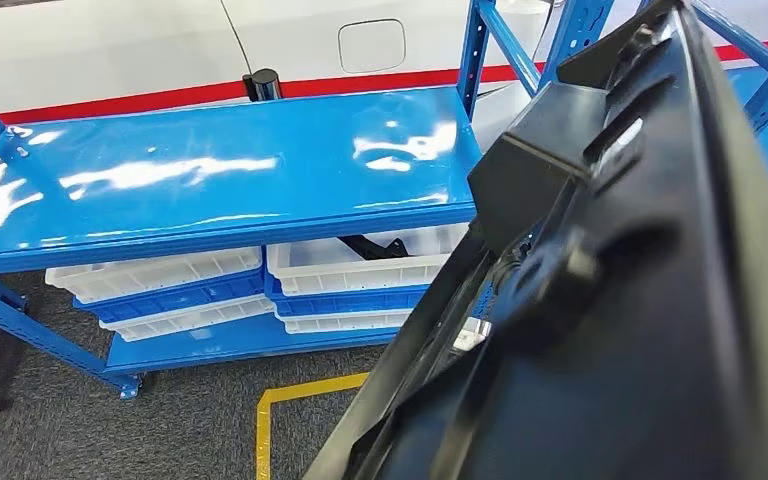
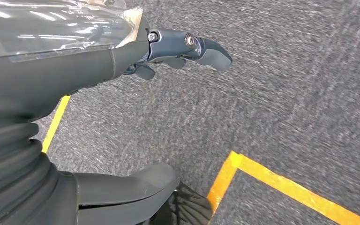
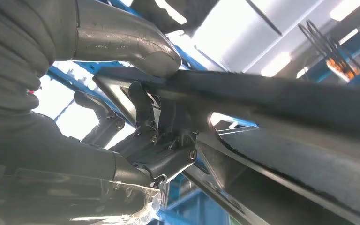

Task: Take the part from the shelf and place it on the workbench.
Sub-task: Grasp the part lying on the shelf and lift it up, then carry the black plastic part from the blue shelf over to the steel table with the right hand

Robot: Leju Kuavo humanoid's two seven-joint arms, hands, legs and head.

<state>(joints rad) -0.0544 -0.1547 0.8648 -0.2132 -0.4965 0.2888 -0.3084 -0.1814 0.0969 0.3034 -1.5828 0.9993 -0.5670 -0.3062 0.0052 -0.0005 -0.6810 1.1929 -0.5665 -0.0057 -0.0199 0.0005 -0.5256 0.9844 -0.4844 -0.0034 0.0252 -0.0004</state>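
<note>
Head view: blue steel shelf point(image 1: 210, 170), glossy top w/ glare. On the lower tier, white plastic bins point(image 1: 360, 265) stacked on blue ones, ribbed rims. Mid bin holds a dark item point(image 1: 375, 246), type unclear; others' contents can't tell.

Part point(image 1: 640, 300): large black moulded plastic panel, matte, ribbed w/ slots and raised bosses. Fills near-right of view, held up in the air, off the shelf. Long axis runs diagonal, near-left to far-right; far end points up to the right.

Right wrist view: right hand point(image 3: 154, 140) grips the part's edge, thumb on one face, dark fingers point(image 3: 143, 105) curled on the other, pinching the rim.

Left wrist view: left hand point(image 2: 136, 117) hangs over grey speckled carpet point(image 2: 286, 84) w/ yellow tape lines point(image 2: 286, 185). Fingers point(image 2: 206, 49) extended, apart from thumb, holding nothing.
</note>
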